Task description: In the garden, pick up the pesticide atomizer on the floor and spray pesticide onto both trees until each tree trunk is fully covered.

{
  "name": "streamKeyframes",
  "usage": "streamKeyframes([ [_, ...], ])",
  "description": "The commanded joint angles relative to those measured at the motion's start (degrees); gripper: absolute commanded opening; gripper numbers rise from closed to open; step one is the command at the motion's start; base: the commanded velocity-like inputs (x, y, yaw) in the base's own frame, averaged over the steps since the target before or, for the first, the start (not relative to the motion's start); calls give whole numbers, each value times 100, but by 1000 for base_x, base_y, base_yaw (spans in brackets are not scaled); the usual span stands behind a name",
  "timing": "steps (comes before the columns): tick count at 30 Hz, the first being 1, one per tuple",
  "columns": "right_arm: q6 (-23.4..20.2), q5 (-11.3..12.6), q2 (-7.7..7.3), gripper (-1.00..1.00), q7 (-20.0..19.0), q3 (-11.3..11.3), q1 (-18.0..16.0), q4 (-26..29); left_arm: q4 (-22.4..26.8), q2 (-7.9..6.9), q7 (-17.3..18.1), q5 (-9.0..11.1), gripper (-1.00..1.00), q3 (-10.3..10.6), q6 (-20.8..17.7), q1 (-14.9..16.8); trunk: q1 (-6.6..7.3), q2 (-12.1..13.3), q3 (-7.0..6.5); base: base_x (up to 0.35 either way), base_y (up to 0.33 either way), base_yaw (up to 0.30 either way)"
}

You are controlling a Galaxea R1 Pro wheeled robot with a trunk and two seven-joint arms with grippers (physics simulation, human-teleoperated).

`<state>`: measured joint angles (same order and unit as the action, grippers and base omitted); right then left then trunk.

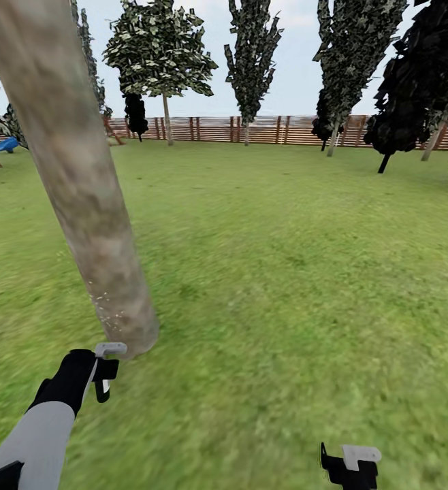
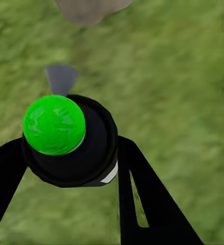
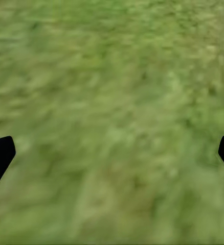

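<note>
The left gripper [image 2: 66,158] is clamped around the pesticide atomizer [image 2: 54,124] (green-topped, black body), held just beside the base of the leaning tree trunk [image 1: 81,184], so pickup looks done; spraying both trunks remains. The right gripper [image 3: 112,153] hangs wide apart over blurry lawn [image 1: 285,272], fence [image 1: 265,129] far behind

blurry green grass floor [image 1: 285,272] carries a leaning grey-brown tree trunk [image 1: 74,170] rooted in it.
</note>
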<state>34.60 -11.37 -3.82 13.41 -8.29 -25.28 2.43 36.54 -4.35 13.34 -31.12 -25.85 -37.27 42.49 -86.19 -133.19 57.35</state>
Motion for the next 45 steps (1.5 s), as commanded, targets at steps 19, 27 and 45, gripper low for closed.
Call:
streamKeyframes([
  [19,12,-66,-1,100,24,-41,-4,-14,20,16,29,-61,-100,-34,-26,5,1,-2,5,51,-276,196],
  [27,12,-65,0,100,21,-41,-4,-15,20,22,29,-61,-100,-34,-26,5,1,-2,5,139,-270,9],
  [45,12,-67,3,100,21,-39,-4,-18,72,6,20,-61,-100,-61,-26,5,1,-2,5,112,-270,196],
])
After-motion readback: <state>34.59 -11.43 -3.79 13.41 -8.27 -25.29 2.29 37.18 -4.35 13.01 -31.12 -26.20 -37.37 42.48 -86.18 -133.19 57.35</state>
